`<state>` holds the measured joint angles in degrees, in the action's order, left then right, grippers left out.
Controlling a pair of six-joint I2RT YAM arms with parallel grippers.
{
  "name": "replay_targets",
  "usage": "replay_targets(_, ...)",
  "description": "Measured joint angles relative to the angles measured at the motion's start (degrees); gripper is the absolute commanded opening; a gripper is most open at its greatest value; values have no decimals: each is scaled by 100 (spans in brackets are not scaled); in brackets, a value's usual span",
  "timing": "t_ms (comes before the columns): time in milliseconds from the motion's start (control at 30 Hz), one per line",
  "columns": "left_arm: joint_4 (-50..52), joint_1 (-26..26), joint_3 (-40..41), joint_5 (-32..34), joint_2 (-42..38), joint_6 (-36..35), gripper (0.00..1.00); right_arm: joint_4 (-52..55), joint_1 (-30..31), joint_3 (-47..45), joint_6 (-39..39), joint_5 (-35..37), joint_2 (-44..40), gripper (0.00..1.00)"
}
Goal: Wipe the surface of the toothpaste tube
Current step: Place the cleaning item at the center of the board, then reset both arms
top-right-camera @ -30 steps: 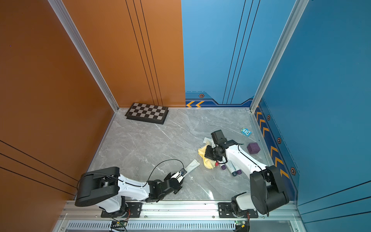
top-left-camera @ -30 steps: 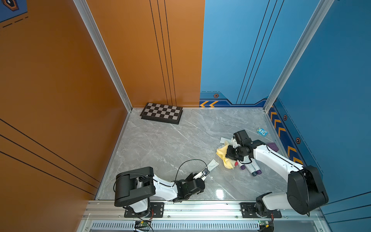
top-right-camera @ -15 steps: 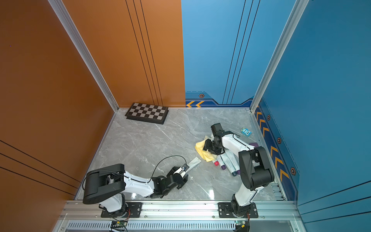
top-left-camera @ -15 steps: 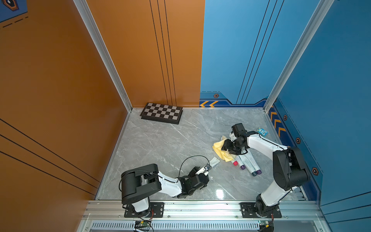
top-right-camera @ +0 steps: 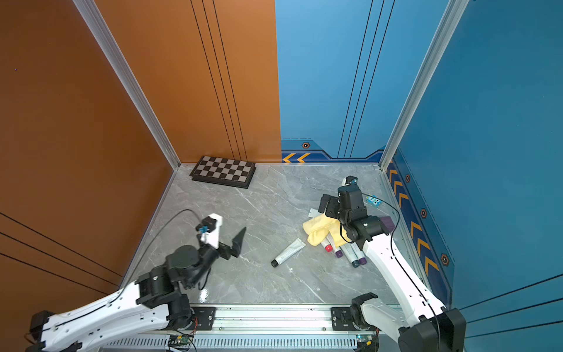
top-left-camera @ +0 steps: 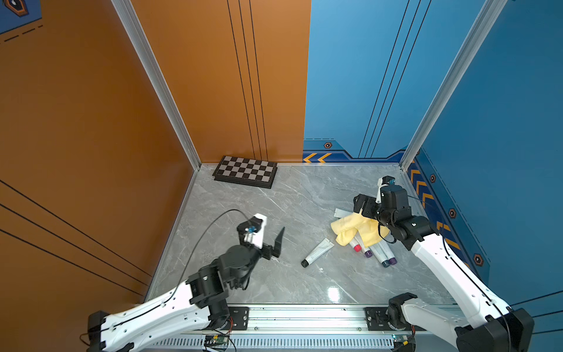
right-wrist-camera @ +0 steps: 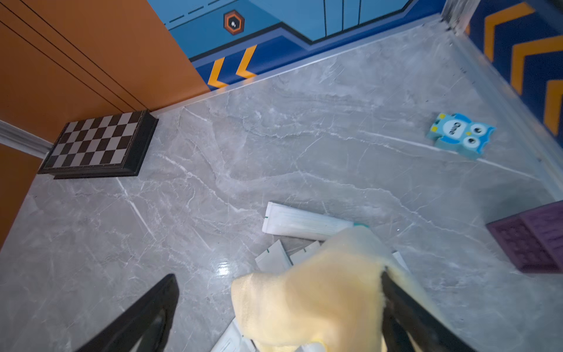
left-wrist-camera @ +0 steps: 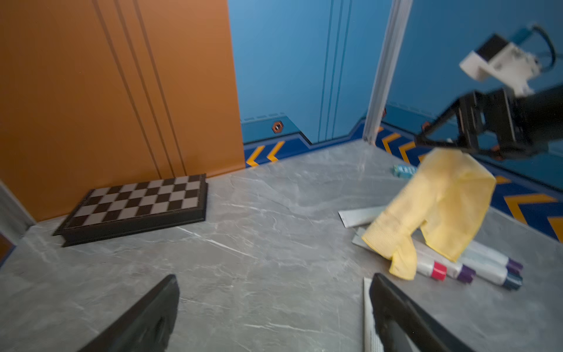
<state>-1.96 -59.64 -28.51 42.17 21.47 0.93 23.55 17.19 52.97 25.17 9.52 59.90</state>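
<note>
The toothpaste tube, pale grey with a black cap, lies flat on the marble table, free of both grippers. Its crimped end shows just beside one left finger. My left gripper hovers to the left of the tube, open and empty. My right gripper is open above the yellow cloth. The cloth drapes off one of its fingers and hangs down onto the other tubes.
Several more tubes lie partly under the cloth, with a white tube and the flat ends of others behind it. A chessboard sits at the back wall. A blue owl eraser and a purple block lie near the right wall.
Both grippers have gone from shut to open. The left one let go of the tube and drew back to the left. The right one rose toward the back, the cloth still hanging from a finger.
</note>
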Motion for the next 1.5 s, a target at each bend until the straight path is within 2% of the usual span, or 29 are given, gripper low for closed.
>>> replay_targets(67, -636, 129, 717, 546, -1513, -601, 98, -369, -142, -520, -166, 282, -229, 100)
replay_targets(100, -1016, 199, 1084, 828, -1930, -914, 98, -562, -256, -839, -240, 389, -328, 100)
replay_targets(133, -1222, 289, 1346, 979, -1980, -1152, 99, -713, -348, -1099, -297, 463, -391, 100)
replay_targets(200, -1453, 684, 1829, 1021, -1408, -1513, 98, -1163, -564, -1749, -446, 664, -553, 100)
replay_targets(267, -1464, 1394, 2175, 807, -660, -1611, 98, -1641, -745, -2310, -588, 811, -697, 100)
replay_targets(400, -1770, 3480, 2634, -319, 476, -1294, 98, -2778, -1163, -3237, -787, 1139, -802, 100)
replay_targets(467, -2170, 4360, 2656, -870, 1207, -1060, 98, -3392, -1338, -3587, -848, 1274, -695, 100)
replay_targets(567, -2911, 5152, 2614, -1565, 2479, -776, 98, -4203, -1523, -3845, -883, 1329, -229, 100)
replay_targets(700, -3842, 5567, 2413, -2267, 3982, -566, 98, -5335, -1615, -3875, -960, 1296, 682, 100)
replay_targets(900, -4924, 6107, 2006, -3012, 5040, -107, 98, -6688, -1735, -3807, -1268, 1023, 1779, 100)
replay_targets(1033, -5696, 6063, 1919, -3364, 5816, -37, 98, -7154, -1534, -3539, -1707, 704, 2562, 100)
replay_targets(1167, -5906, 5954, 1674, -3563, 6509, -46, 98, -7075, -1390, -3222, -1969, 396, 2726, 100)
replay_targets(1267, -6000, 6052, 1436, -3585, 6754, 50, 98, -7090, -1458, -3119, -2020, 306, 2723, 100)
replay_targets(1500, -6155, 6227, 1412, -3582, 6756, 260, 98, -7049, -1473, -3097, -2124, 48, 2723, 100)
